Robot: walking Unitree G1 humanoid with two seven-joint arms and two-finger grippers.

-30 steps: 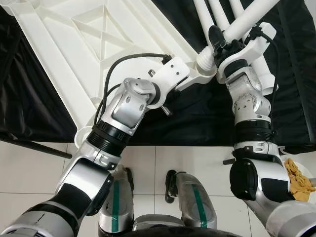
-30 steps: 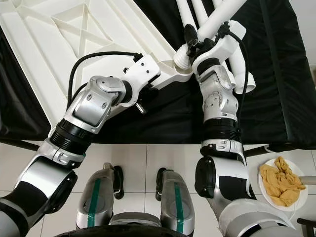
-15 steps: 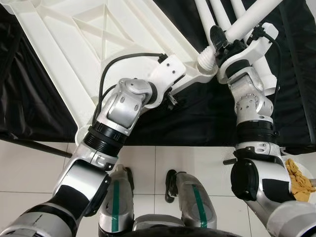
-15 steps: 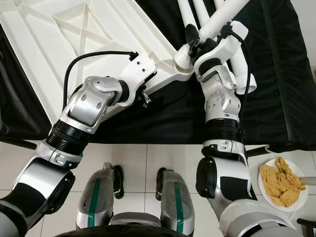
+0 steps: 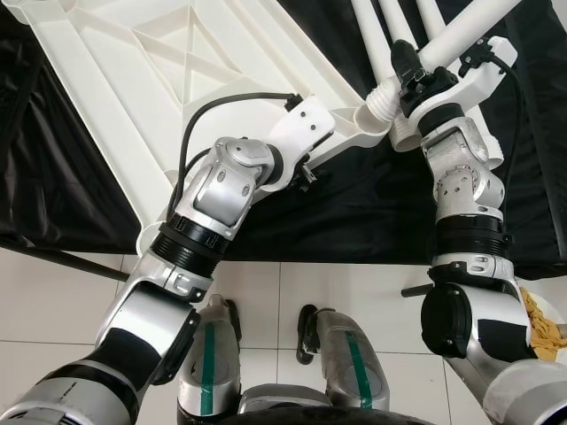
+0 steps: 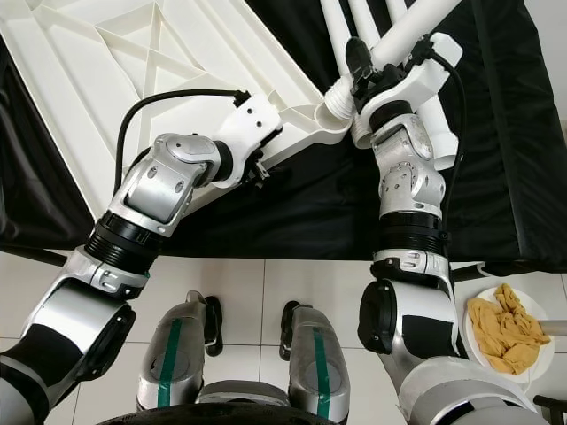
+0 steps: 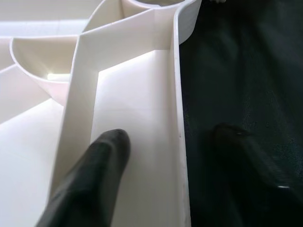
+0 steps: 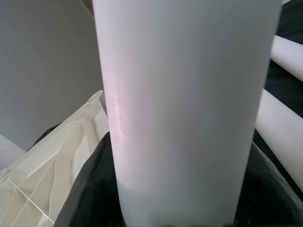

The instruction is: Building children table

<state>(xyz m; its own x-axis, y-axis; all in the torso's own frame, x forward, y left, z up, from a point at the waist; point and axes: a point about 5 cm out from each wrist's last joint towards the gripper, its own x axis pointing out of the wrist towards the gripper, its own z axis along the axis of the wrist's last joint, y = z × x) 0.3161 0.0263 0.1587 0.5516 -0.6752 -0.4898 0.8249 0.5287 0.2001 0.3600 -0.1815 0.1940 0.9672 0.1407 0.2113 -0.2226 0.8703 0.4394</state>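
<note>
An upturned white plastic tabletop point(image 5: 133, 80) with ribs lies tilted on a black cloth point(image 5: 354, 204). My left gripper point(image 7: 173, 137) is open at its near edge. It straddles the rim point(image 7: 179, 94), one finger point(image 7: 102, 165) inside on the white plastic and the other over the cloth. My right gripper point(image 5: 415, 75) is shut on a white table leg point(image 5: 461, 31). The leg's threaded end point(image 5: 383, 93) sits against the tabletop's corner socket point(image 5: 368, 119).
Other white legs point(image 5: 376, 35) lie on the cloth behind the right gripper. A plate of yellow cloth point(image 6: 505, 328) rests on the tiled floor at the right. A dark rod point(image 5: 62, 261) crosses the floor at the left, beside my legs point(image 5: 266, 354).
My left wrist turned a little and its fingers stayed at the tabletop's edge. My right gripper carried the leg a little up and to the right, with the threaded end still at the corner.
</note>
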